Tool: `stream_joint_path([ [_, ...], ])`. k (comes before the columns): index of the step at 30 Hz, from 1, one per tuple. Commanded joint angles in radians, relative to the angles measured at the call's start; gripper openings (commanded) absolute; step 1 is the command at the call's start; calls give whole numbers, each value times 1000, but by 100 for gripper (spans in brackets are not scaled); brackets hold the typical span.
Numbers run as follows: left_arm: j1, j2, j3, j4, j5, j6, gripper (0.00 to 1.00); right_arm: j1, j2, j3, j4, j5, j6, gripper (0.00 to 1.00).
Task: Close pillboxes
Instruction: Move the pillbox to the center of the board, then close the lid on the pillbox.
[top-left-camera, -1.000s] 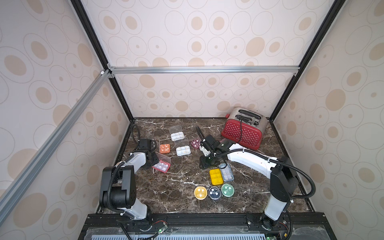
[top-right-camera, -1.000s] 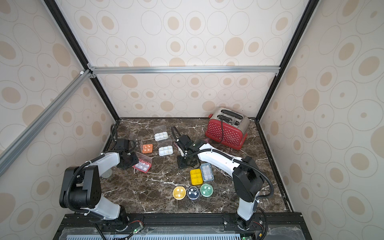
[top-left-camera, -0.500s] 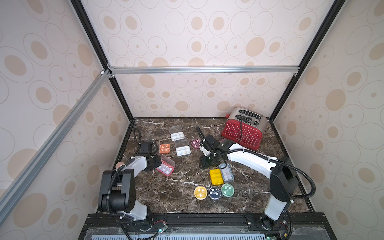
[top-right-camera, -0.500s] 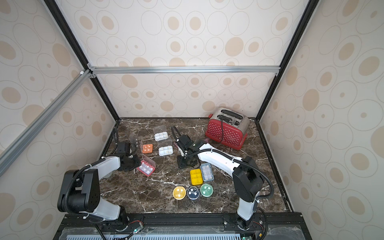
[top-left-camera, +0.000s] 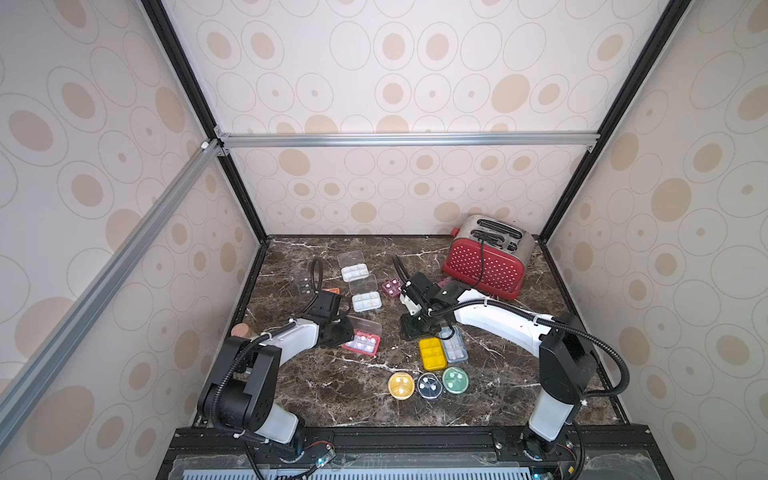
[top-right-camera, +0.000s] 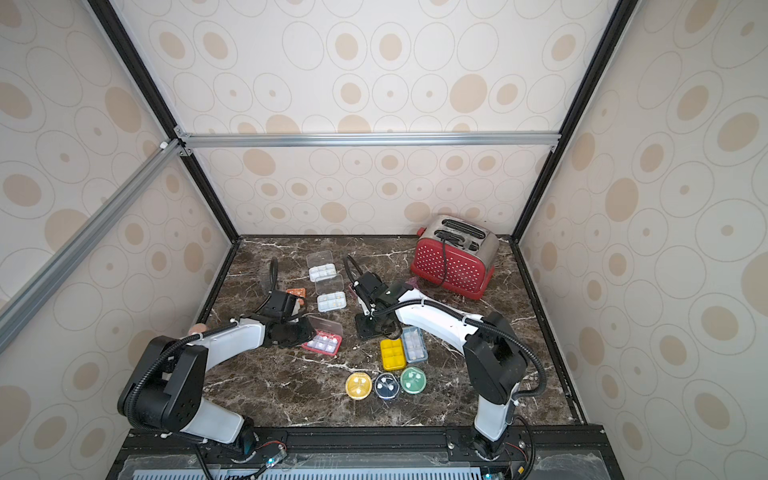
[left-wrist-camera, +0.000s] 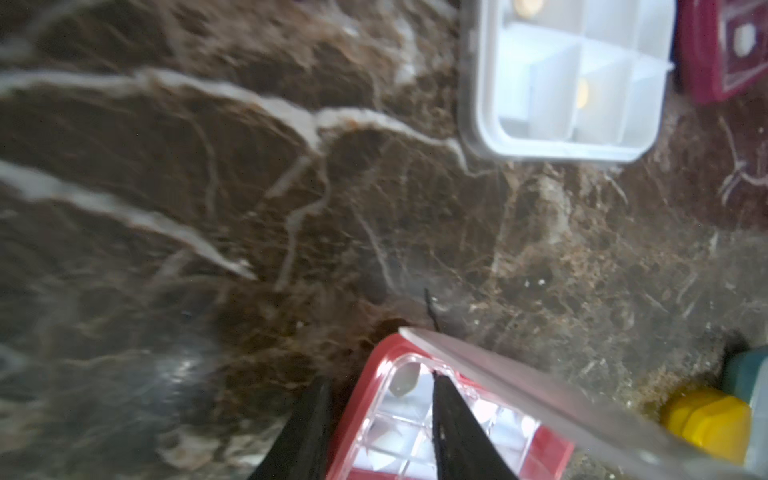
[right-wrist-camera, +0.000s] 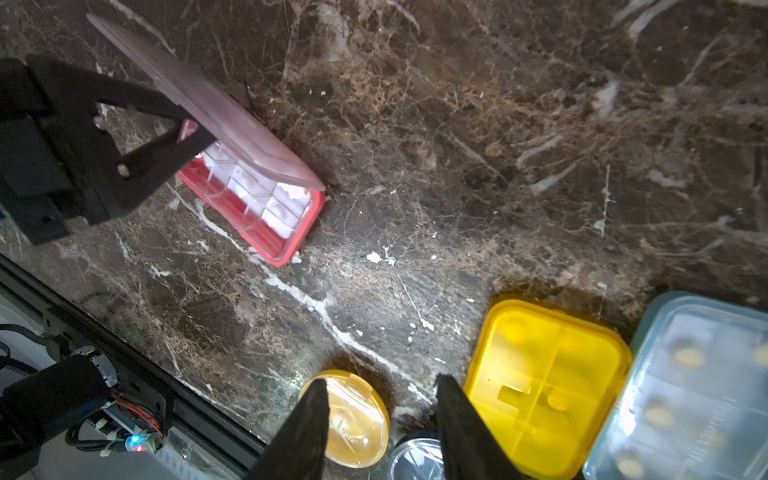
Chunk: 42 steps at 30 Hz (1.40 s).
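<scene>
- red pillbox (left-wrist-camera: 399, 432): sits on the marble table (left-wrist-camera: 374, 208) right at the left claw (left-wrist-camera: 378, 380). Its near wall is between the two fingers, one over the compartments and one outside on the table.
- clear lid (right-wrist-camera: 224, 112): half raised, leaning over the tray, with the inner finger under it. Not closed yet.
- left claw: fingers apart, straddling the wall. A strip of table shows beside the outer finger, so I read no clamp.
- right claw (right-wrist-camera: 381, 380): fingers apart, nothing between them, well apart from the red pillbox. The yellow square pillbox (right-wrist-camera: 548, 395) and round yellow pillbox (right-wrist-camera: 357, 419) are near its fingertips, and both look shut.
- white pillbox (left-wrist-camera: 573, 83): ahead of the left claw, well apart, lid open.
- risk: the lid comes down on the inner finger and won't latch, because that finger is in the tray under it.
- risk: the box skids or tips under a push since nothing braces it, and pills could spill.
- vs a second ago: the red pillbox has slid with the left claw toward the right claw. The right claw is unchanged.
</scene>
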Motion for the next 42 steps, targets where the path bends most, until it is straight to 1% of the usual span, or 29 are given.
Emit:
stream_joint_path([
  [1,-29,18,49,-37,22,-19,42,-1,11,48,-30,21,-41,45],
  [5,-29,-21,105,-144,-22,21,49,8,67,147,-86,38,-125,46],
  [8,-29,-72,105,-195,-41,35,54,16,110,223,-109,49,-183,47],
  [12,-28,-166,82,-269,-70,38,57,20,175,315,-102,45,-256,59],
  [14,-29,-227,45,-277,-68,17,58,22,217,373,-115,42,-288,62],
  [17,-29,-306,-40,-235,1,-38,59,25,279,464,-139,34,-325,63],
  [19,-29,-327,-88,-187,86,-65,61,25,316,519,-148,8,-335,62],
  [21,-30,-331,-121,-157,145,-81,62,26,349,567,-143,-73,-331,61],
  [23,-31,-332,-136,-147,151,-81,64,34,379,605,-142,-127,-335,61],
  [25,-31,-315,-141,-134,156,-77,66,43,414,646,-160,-103,-347,62],
  [28,-32,-269,-157,-68,200,-94,66,45,464,701,-194,-88,-356,64],
  [31,-32,-220,-149,-61,192,-82,63,44,490,726,-199,-107,-355,63],
  [42,-32,-142,-115,-35,148,-87,55,46,524,723,-202,-132,-355,50],
])
